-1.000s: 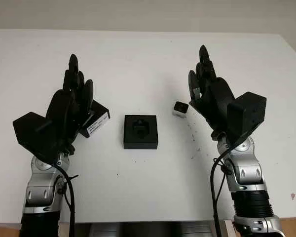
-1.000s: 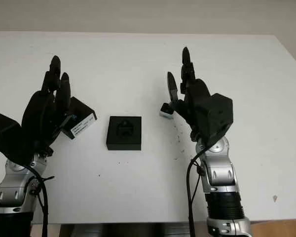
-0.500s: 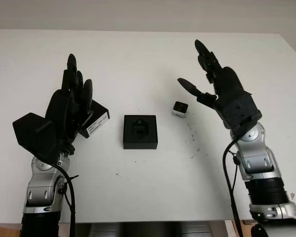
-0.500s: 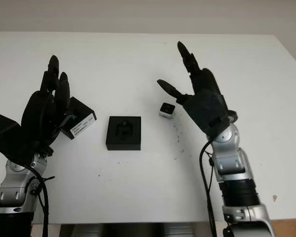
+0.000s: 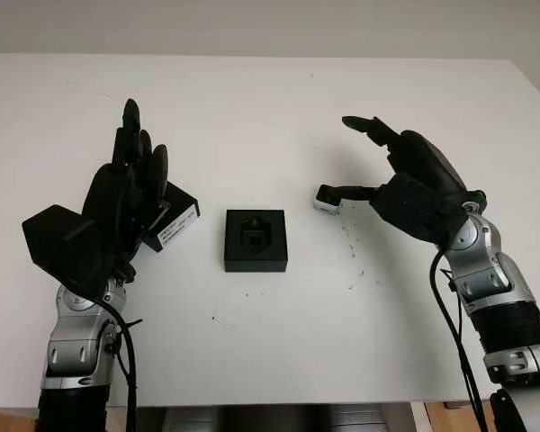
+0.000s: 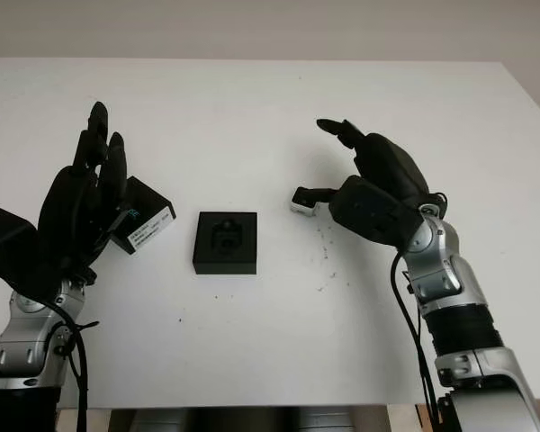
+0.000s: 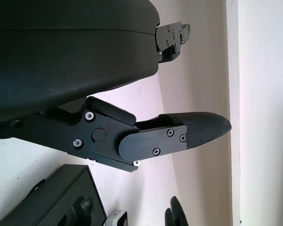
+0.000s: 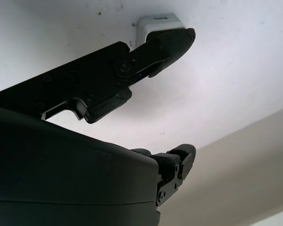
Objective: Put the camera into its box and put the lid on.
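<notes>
The small white camera (image 5: pixel 325 201) lies on the white table (image 5: pixel 270 108), right of the open black box (image 5: pixel 256 239) with its moulded insert. The black lid (image 5: pixel 175 221) with a white label lies left of the box, partly hidden behind my left hand (image 5: pixel 144 144), which is open and raised above it. My right hand (image 5: pixel 353 162) is open and arches over the camera; its thumb (image 8: pixel 165 42) touches the camera (image 8: pixel 156 23), while the other fingers hover above and behind it. The left wrist view catches the box (image 7: pixel 52 202) and the camera (image 7: pixel 115 217).
A few dark specks (image 5: pixel 353 261) dot the table to the right of the box. Bare white tabletop stretches behind and in front of the objects. The table's front edge (image 5: pixel 270 405) runs close to my arms.
My right hand has turned palm-down and dropped toward the camera, bringing its thumb against it. The left hand, box and lid have not moved.
</notes>
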Robot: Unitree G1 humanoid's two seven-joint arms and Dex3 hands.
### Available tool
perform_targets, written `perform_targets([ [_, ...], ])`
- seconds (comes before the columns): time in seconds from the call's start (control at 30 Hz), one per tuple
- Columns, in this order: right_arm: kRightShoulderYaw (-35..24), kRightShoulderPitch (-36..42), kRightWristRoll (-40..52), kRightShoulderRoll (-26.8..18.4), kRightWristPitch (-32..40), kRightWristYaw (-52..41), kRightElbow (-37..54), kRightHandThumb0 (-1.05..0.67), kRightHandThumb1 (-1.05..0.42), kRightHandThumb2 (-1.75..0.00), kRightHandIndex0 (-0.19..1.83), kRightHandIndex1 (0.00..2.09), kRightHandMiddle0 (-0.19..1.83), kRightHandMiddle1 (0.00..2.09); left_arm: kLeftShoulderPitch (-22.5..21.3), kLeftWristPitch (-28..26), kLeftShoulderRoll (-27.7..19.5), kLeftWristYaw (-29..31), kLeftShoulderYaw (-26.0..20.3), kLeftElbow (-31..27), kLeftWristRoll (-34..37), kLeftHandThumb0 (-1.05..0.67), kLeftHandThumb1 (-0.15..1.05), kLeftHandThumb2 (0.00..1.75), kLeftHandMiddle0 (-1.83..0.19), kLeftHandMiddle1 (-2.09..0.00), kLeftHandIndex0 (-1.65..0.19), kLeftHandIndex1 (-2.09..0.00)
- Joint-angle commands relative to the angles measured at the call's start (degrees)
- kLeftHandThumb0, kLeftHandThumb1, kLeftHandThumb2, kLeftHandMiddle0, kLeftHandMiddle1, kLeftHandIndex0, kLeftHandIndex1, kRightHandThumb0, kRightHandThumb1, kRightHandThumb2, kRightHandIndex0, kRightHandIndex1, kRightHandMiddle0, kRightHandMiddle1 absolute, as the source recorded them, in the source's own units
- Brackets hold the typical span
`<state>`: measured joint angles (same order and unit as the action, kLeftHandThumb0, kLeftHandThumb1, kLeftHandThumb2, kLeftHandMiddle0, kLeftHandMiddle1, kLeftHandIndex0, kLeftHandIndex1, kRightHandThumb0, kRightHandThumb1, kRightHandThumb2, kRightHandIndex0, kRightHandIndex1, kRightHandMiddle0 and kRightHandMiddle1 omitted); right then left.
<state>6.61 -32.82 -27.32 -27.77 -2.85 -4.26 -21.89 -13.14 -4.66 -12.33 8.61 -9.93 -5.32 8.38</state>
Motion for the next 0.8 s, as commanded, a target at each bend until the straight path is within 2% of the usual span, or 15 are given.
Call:
perform_targets([
  [0.0,0.99,-0.85,-1.16,-0.45,1.22,-0.11,0.20,-0.67,-0.83,-0.05,0.21,0.10,0.28,0.16,-0.41,-0.18,-0.50,0.32,-0.32,-0.92,0.50,-0.76,1.05,0.59,0.19,0.00,0.19,0.00],
  [0.3,4.53,0.25,-6.26,0.53,4.88,1.13,2.18,-0.65,-0.81,-0.05,0.26,0.10,0.38,0.11,-0.62,-0.53,-0.73,-0.03,-0.55,-1.25,0.51,-0.77,1.05,0.57,0.19,0.00,0.19,0.00],
  [0.43,5.90,0.59,-8.05,0.38,3.03,3.72,1.33,-0.70,-0.81,-0.05,0.32,0.11,0.44,0.12,-0.76,-0.26,-0.66,0.13,-0.64,-1.02,0.88,-0.76,1.05,0.56,0.19,0.00,0.19,0.00],
  [0.77,7.09,1.55,-10.58,0.81,3.82,6.21,1.26,-0.74,-0.84,-0.06,0.35,0.09,0.51,0.11,-0.84,-0.50,-0.72,-0.02,-0.55,-1.09,1.02,-0.77,1.05,0.56,0.19,0.00,0.19,0.00],
])
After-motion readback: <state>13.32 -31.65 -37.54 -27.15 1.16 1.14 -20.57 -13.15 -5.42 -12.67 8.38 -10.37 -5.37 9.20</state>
